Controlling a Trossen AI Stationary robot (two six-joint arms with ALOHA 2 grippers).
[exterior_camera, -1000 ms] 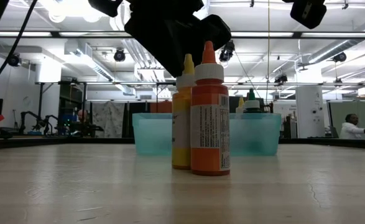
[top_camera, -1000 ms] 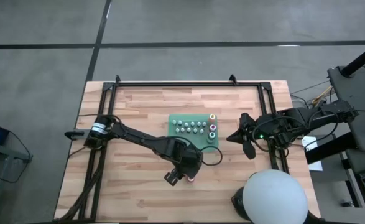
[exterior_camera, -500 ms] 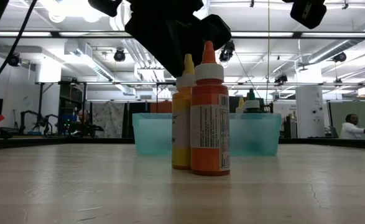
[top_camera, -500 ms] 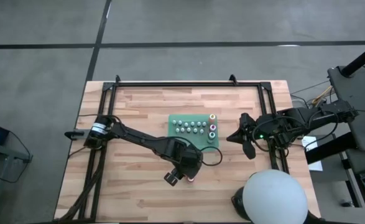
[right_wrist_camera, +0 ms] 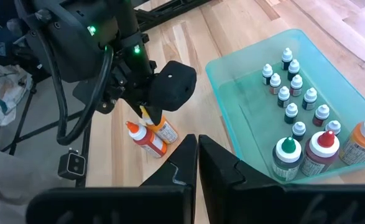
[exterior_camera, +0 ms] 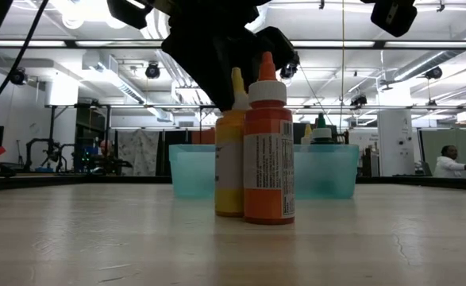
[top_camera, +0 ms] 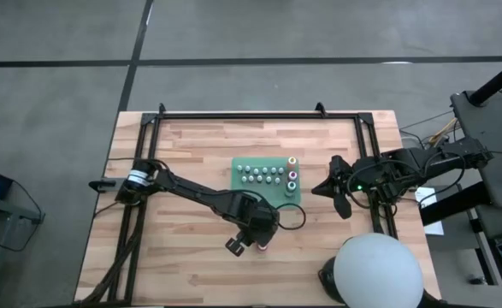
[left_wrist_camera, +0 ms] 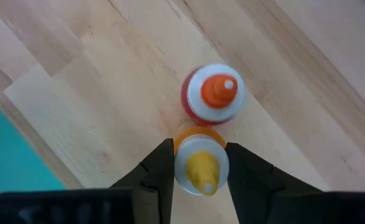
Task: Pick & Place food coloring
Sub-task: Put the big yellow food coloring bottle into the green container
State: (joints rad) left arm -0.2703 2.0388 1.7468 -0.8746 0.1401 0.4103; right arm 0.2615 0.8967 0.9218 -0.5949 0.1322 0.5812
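Tabletop (top_camera: 191,145): we see it filling the middle of the high view, with the teal tray (right_wrist_camera: 244,118) near its centre.
Tray contents: small capped bottles (right_wrist_camera: 291,87) stand in rows, with taller ones at one end; a knock to the tray could topple them.
Right gripper (right_wrist_camera: 196,155): parked to the right of the tray in the high view, fingers pressed together and holding nothing.
Left gripper (left_wrist_camera: 199,171): low centre of the high view, fingers narrow on either side of the yellow bottle (left_wrist_camera: 199,165); we cannot tell whether they already press on it.
Orange bottle (left_wrist_camera: 213,94): it stands touching or just beside the yellow one, so we judge a tilted lift could tip it.
Slip risk: the grip sits high near the cap, so the bottle could swing.
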